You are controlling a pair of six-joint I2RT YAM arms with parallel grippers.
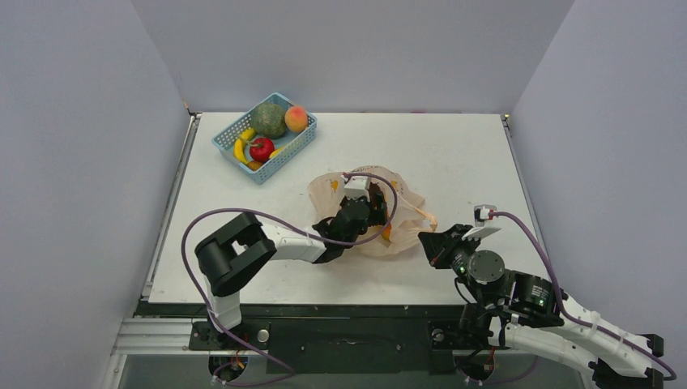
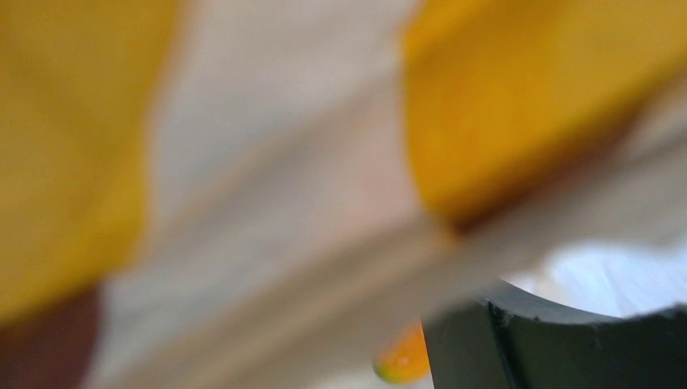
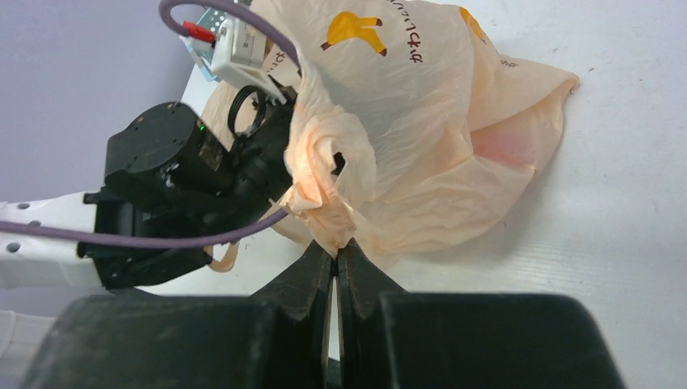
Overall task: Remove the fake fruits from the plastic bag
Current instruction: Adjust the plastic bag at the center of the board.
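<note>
A: Finish of the plastic bag (image 3: 421, 146)?
B: Thin translucent film, crinkled, faint sheen.
A: The table (image 1: 454, 154) and basket (image 1: 289, 151)?
B: Table matt white, smooth. Basket blue plastic mesh; its red apple (image 1: 262, 148) glossy, green ball (image 1: 268, 120) rough, dull.

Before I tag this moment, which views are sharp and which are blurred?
Top external: sharp and evenly lit, with soft shadows and no glare on the table. Left wrist: almost wholly out of focus, yellow-orange blurs too close to the lens; only a dark finger edge reads. Right wrist: the plastic bag is crisp, the right gripper dark in the foreground.
</note>
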